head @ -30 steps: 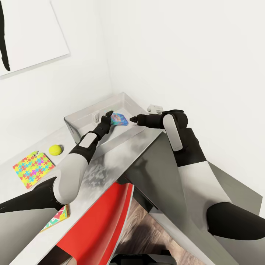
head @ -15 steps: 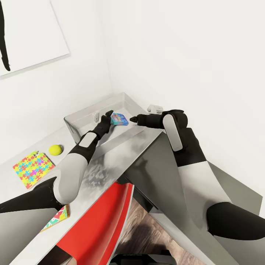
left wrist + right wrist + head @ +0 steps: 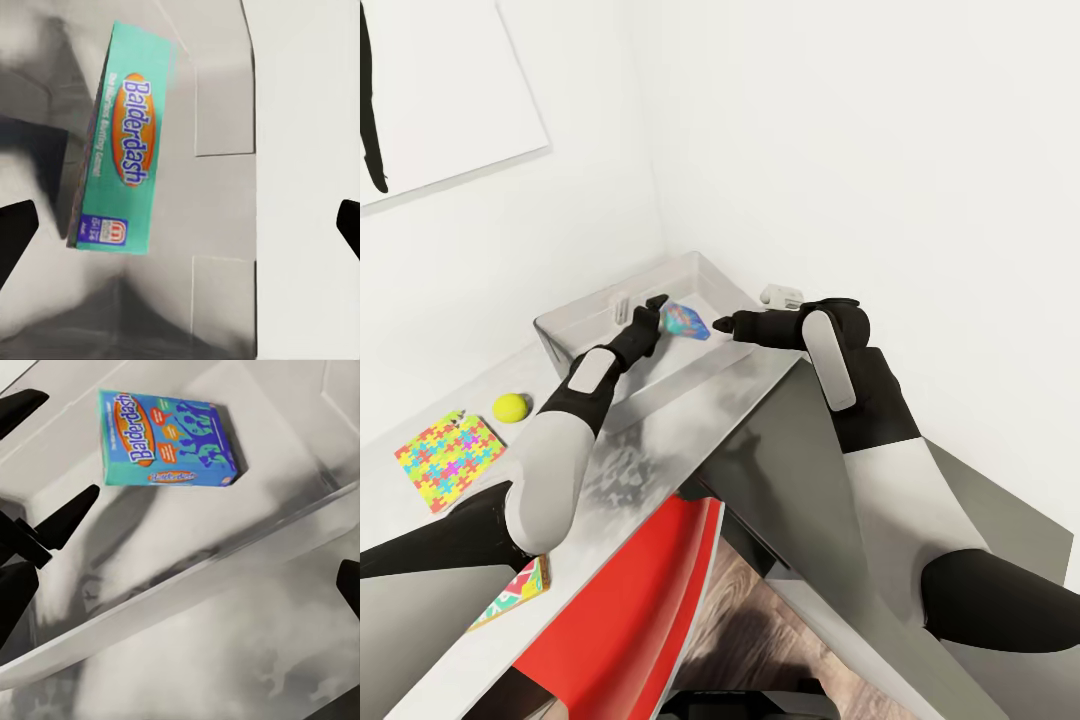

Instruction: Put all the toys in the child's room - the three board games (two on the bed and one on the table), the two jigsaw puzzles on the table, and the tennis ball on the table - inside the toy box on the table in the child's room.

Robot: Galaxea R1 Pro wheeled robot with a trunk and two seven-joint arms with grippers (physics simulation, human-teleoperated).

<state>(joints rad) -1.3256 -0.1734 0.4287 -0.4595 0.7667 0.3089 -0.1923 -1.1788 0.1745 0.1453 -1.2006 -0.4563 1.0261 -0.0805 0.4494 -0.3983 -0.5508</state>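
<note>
cut off: second puzzle (image 3: 510, 592) (arm-covered) | blurred: small print on game box (image 3: 124, 150)

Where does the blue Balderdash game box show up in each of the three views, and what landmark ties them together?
Head view: the Balderdash box sits near the centre, over the toy box, between the two arms' fingers.
Left wrist view: seen edge-on and tilted, upper left of centre.
Right wrist view: upper centre, cover facing the camera, above the bin floor.
Shared landmark: the toy box's light grey inner wall and rim.
</note>
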